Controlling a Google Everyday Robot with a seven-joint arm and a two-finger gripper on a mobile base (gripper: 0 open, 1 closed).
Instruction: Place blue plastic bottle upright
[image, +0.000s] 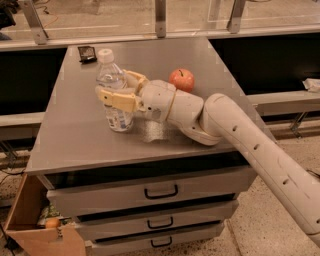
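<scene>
The blue plastic bottle (114, 95) is clear with a white cap and a pale label. It stands upright on the grey cabinet top (75, 135), left of centre. My gripper (121, 88) reaches in from the right and is opening around the bottle's middle. One tan finger (118, 99) crosses in front of the bottle and the other (136, 78) is behind it. The bottle's base rests on the surface.
A red apple (181, 80) sits just behind my wrist. A small dark object (87, 53) lies at the back left corner. Drawers (160, 192) are below the top. An open cardboard box (30, 222) stands on the floor at lower left.
</scene>
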